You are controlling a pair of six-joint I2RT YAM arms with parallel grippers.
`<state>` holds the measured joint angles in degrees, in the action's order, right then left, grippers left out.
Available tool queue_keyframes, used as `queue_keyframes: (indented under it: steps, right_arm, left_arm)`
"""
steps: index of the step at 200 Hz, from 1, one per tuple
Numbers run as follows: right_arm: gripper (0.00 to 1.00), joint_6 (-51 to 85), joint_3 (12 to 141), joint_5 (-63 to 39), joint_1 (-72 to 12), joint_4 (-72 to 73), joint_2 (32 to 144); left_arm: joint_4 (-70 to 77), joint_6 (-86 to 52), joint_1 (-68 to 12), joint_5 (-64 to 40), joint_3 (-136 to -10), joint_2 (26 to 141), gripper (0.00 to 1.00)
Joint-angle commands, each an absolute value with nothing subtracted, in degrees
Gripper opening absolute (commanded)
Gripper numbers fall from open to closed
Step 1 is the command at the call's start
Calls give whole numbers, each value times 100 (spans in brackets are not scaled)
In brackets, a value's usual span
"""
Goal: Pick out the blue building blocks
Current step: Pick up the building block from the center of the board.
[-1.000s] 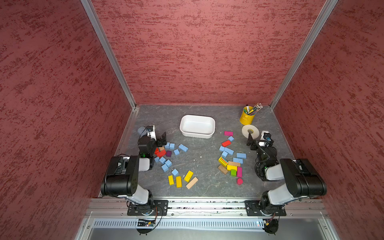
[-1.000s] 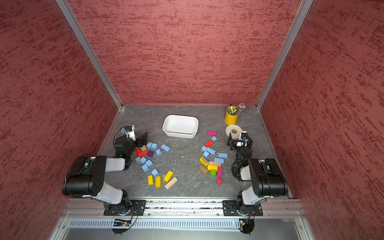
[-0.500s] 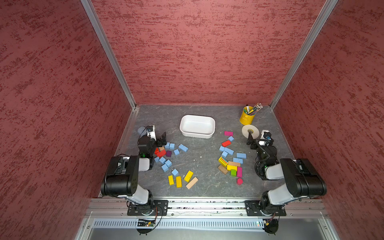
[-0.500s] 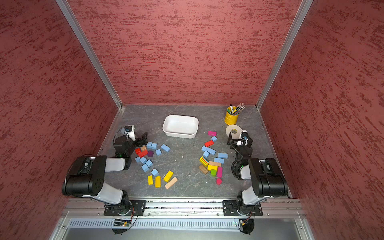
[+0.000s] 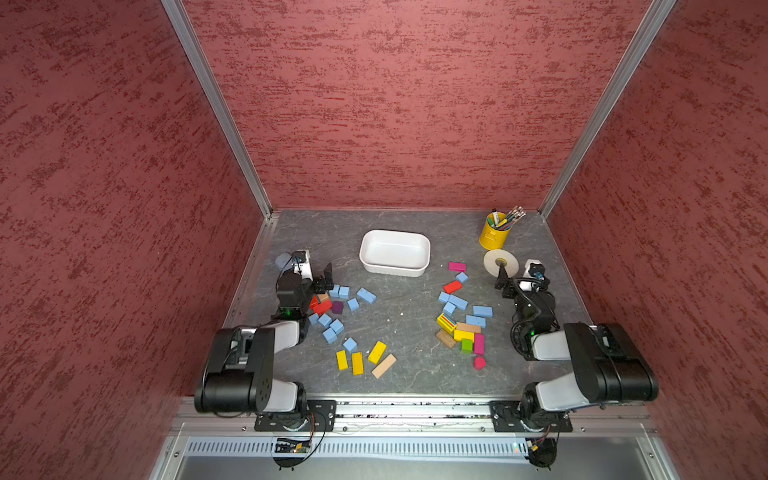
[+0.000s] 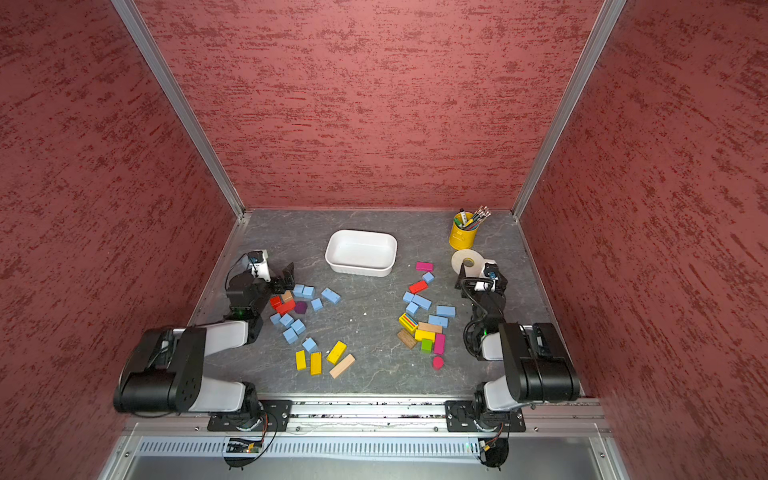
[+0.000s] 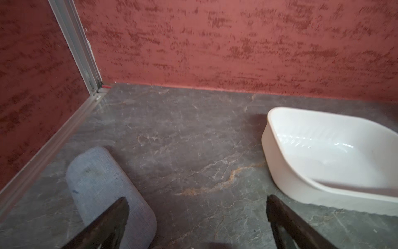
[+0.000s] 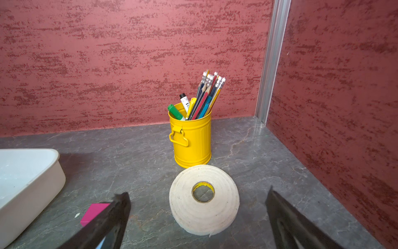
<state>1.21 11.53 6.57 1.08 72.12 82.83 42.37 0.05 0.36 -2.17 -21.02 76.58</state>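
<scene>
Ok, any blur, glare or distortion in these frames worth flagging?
Left wrist view: soft all over, wall texture smeared, with a glare streak inside the white tub. Right wrist view: crisp on the yellow pencil cup and tape roll. Both top views: evenly lit, wide-angle splay of the walls, blue building blocks small but sharp.

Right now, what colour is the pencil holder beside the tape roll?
Bright yellow; the pencil holder shows best in the right wrist view.

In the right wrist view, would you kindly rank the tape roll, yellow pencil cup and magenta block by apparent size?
1. tape roll, though it lies nearer the camera
2. yellow pencil cup
3. magenta block, partly hidden
</scene>
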Motion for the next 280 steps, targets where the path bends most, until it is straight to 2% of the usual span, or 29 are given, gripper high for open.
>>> queue_keyframes:
  steps: [1,31,65,106,122,138,160,182,205,244,280]
  right_arm:
    - [99,238,1161,935,133,6962,7799]
    - [99,536,1459,942,132,5636,6861]
    - [99,952,1786,595,127,4138,5669]
    - [99,1897,2060,307,132,2590,4621]
    - [99,2161,2040,51,131,2345,4392]
    - [99,2973,1967,51,132,2168,4264]
    - [99,3172,2001,-545,132,2008,4299]
    - [99,3112,2555,-1011,132,1058,4729]
    - [99,2857,3135,-1435,131,133,5290]
    - [99,2498,3562,-1107,-53,-669,5783]
    - [98,2202,3829,-654,-364,-987,6302]
  left_arm:
    - [2954,-272,-124,493,-2335,6654,100]
    - [1368,-924,-326,584,-2670,5112,100]
    - [-344,-1694,-360,356,-3353,4085,99]
    - [-1722,-2695,-369,-263,-4028,3536,100]
    - [-2149,-2847,-373,-656,-4287,3498,100]
    - [-2717,-2846,-372,-1043,-4634,3586,100]
    - [-3587,-2530,-374,-1563,-5144,3821,100]
    - [-4143,-1998,-372,-2192,-5439,3959,99]
    - [-4434,-1633,-406,-2311,-5423,3926,100]
    - [-4086,-1687,-828,-2353,-4846,3520,100]
    - [-4201,-1393,-1212,-1807,-4516,3279,100]
